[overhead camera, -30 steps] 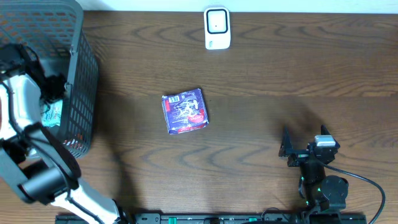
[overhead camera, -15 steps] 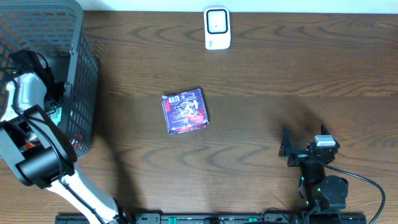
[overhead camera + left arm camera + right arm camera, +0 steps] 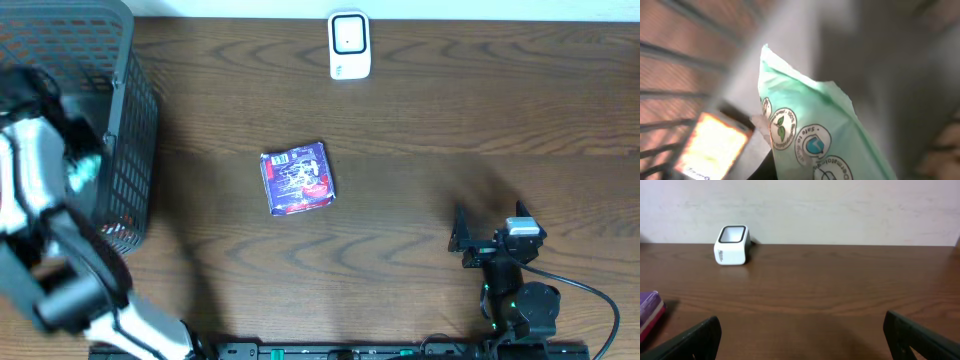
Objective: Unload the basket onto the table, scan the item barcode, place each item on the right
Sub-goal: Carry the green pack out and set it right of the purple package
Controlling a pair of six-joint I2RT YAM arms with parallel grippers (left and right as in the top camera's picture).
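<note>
Left claw [image 3: 78, 150] closed on green pouch [image 3: 810, 125] in basket [image 3: 140, 110]; right claw [image 3: 801, 320] open, idle. Lift clear of rim, find unseen barcode, face it to scanner [image 3: 349, 45] on bench [image 3: 450, 130]

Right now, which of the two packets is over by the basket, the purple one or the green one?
The pale green plastic packet: it is inside the grey mesh basket, while the purple printed packet lies out on the brown wooden table.
</note>
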